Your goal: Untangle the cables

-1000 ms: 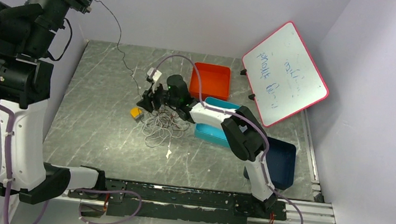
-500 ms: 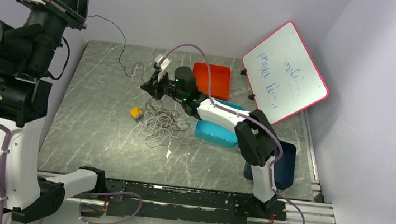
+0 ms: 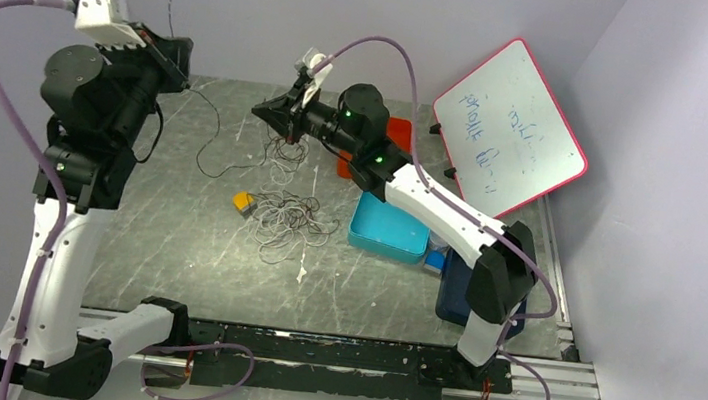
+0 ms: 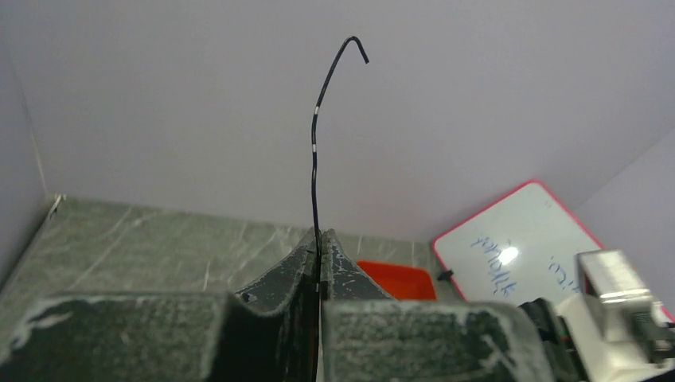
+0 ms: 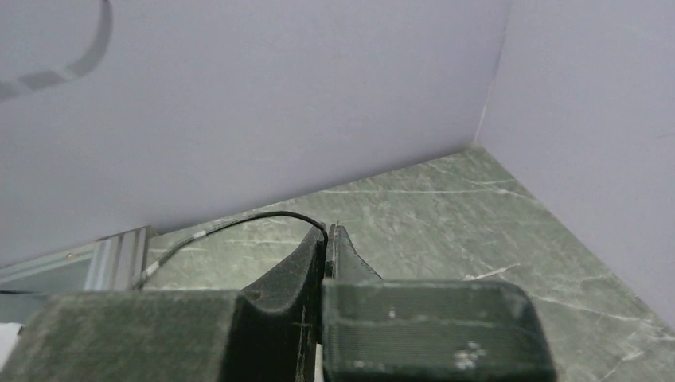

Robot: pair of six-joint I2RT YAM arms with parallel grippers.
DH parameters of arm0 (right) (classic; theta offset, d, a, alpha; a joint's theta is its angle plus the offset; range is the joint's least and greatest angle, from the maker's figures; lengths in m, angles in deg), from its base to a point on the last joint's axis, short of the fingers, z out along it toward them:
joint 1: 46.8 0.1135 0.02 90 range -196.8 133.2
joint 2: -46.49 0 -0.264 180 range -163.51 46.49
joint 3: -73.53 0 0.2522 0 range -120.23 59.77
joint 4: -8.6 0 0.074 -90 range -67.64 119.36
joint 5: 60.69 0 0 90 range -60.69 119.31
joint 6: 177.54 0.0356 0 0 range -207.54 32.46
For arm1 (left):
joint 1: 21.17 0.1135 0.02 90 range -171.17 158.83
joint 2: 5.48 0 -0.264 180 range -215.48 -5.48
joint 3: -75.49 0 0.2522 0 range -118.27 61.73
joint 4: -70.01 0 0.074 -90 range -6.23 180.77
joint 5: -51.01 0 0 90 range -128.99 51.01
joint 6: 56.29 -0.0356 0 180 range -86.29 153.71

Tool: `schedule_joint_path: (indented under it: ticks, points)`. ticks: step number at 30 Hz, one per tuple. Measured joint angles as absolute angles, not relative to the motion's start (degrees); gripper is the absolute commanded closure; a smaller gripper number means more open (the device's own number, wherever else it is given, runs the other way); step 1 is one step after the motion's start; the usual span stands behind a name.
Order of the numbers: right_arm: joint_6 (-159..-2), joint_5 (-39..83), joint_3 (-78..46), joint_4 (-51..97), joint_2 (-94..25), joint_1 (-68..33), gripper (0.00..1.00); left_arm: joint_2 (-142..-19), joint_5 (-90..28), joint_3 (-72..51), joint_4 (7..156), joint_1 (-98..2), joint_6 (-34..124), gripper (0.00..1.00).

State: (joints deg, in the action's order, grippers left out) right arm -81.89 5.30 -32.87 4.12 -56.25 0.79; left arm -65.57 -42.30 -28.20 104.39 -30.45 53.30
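Left jaws: clamped on black cable tip [image 4: 315,159].
Right jaws: clamped on banded black cable [image 5: 239,224].
Room: tangle [image 3: 288,218] mid-bench [image 3: 174,240], teal bin [image 3: 387,232] beside.
Hidden: whether both cables join.

Black and grey cables [image 3: 287,221], orange tray [image 3: 401,133], teal tray [image 3: 371,234].

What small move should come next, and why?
Probably lift the right jaws a little higher and away from the left jaws. Both are shut on thin black cable, and loops under the right jaws hang into the pale grey wiry tangle on the grey marbled table, so the cable looks not yet free.
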Motion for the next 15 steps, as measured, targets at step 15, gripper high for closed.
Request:
schedule_joint_path:
  ticks: [15]
  points:
    - [-77.15,5.26,-32.52,12.98,-57.06,0.94,1.0,-70.47,-34.22,-20.31,102.01,-15.06,61.3,0.93]
